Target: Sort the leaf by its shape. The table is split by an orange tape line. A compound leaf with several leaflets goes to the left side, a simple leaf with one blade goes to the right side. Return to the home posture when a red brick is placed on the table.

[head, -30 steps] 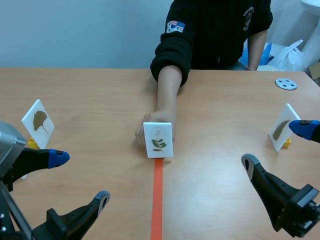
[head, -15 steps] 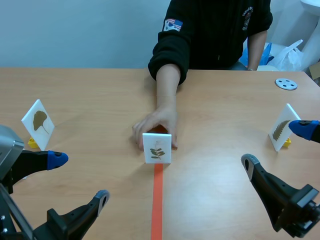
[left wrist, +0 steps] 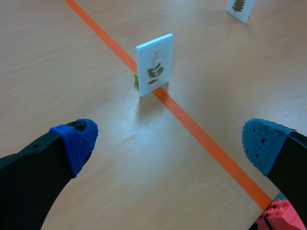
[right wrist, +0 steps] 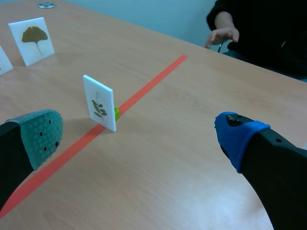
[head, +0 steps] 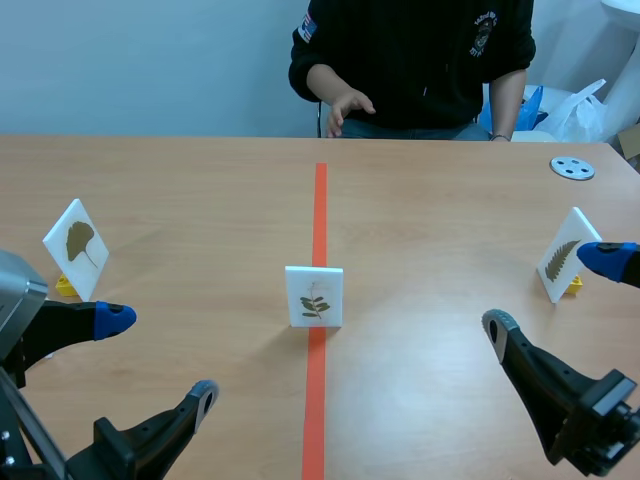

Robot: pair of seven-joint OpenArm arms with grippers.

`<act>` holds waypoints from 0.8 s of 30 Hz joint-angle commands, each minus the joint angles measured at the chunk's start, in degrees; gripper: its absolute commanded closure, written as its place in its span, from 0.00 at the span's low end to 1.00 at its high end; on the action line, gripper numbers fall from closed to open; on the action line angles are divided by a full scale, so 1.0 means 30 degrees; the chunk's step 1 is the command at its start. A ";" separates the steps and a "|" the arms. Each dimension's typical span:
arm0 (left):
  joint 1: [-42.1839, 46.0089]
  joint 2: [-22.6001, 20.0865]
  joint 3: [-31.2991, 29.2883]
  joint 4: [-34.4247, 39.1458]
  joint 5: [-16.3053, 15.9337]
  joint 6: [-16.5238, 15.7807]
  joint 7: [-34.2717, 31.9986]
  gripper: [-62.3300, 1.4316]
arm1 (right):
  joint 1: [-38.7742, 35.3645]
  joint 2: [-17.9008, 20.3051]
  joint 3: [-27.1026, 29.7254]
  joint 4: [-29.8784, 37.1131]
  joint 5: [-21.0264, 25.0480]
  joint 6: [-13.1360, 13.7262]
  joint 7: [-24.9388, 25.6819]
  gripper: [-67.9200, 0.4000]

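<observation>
Wooden table [head: 200, 200], orange tape [head: 319, 210] running 12 to 6. Sprig card [head: 314, 296] stands on the tape at centre; ginkgo card [head: 76, 247] at 9, fern card [head: 563, 256] at 3, grey disc [head: 572, 168] at 2.

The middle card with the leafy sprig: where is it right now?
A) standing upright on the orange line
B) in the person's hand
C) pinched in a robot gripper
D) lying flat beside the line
A: the card stands upright on the orange line, and the person's hand is far from it.
</observation>
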 commanded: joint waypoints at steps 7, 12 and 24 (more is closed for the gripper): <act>-0.0109 0.0044 -0.0029 0.0204 -0.0168 0.0029 -0.0408 0.00 | 0.1421 0.0306 0.0233 -0.0619 0.0131 0.0372 0.0087 0.00; -0.0109 0.0044 -0.0029 0.0204 -0.0219 0.0022 -0.0546 0.00 | 0.3147 0.0306 -0.0335 -0.2069 0.0117 0.1384 0.0087 0.00; -0.0109 0.0044 -0.0029 0.0204 -0.0219 0.0022 -0.0539 0.00 | 0.8954 -0.0175 -0.5399 -0.6790 -0.2463 0.1537 0.0321 0.00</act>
